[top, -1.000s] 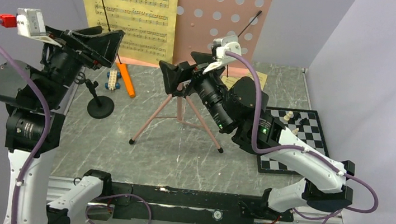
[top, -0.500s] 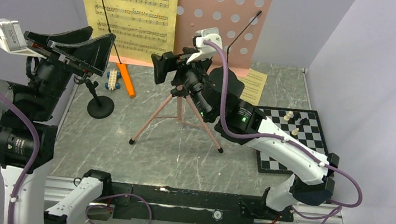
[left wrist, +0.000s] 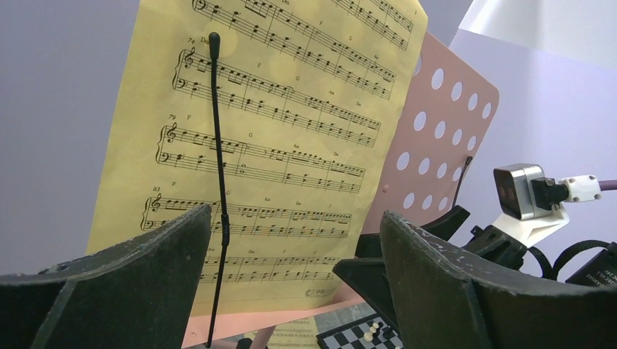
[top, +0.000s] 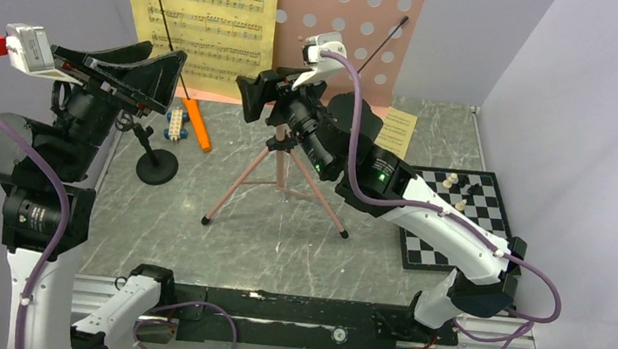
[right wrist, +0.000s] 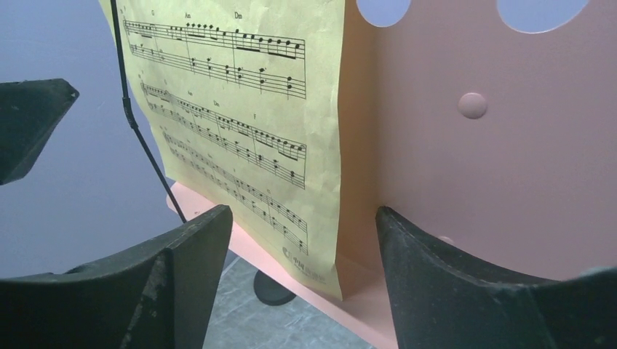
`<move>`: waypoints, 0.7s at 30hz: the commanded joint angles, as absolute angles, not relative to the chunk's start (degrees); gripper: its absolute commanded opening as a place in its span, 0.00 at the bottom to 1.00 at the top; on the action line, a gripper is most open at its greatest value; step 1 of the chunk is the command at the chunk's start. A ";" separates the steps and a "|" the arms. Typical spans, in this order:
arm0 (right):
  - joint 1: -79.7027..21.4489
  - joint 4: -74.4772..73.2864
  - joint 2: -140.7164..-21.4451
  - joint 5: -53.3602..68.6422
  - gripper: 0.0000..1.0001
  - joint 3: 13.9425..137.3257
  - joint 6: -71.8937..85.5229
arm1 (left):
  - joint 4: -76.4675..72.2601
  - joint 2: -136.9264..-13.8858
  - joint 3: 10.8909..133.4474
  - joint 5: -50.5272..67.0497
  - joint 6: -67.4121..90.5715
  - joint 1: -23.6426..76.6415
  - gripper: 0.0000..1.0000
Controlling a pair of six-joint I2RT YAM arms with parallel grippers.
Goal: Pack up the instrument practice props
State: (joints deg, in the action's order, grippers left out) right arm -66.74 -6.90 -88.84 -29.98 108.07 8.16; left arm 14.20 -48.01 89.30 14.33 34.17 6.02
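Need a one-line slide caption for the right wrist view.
Open right pincer faces the lower corner of the yellow sheet music on the pink music stand.

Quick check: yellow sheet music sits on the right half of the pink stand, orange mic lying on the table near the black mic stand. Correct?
Wrong half. The top view shows the yellow sheet music on the left half of the pink stand; the right half is bare. The orange mic does lie on the table near the black mic stand.

chessboard [top: 489, 198] flat, right side of grey marble table [top: 280, 241] | pale pieces [top: 451, 181] upright on it | blue-white toy blocks [top: 175, 122] back left
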 commanded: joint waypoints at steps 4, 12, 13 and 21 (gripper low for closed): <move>-65.59 -6.18 -90.18 -27.72 0.63 110.86 8.46 | 11.30 -48.59 89.22 15.55 34.89 5.71 0.89; -65.48 -4.95 -88.80 -26.62 0.40 108.81 8.28 | 10.01 -49.15 88.71 15.66 34.50 5.71 0.86; -65.48 -4.80 -88.56 -26.42 0.37 108.61 8.19 | 9.63 -49.33 88.69 15.83 34.58 5.71 0.86; -65.08 -3.78 -87.45 -24.40 0.00 106.64 7.03 | 3.54 -49.67 84.86 16.37 36.26 5.71 0.84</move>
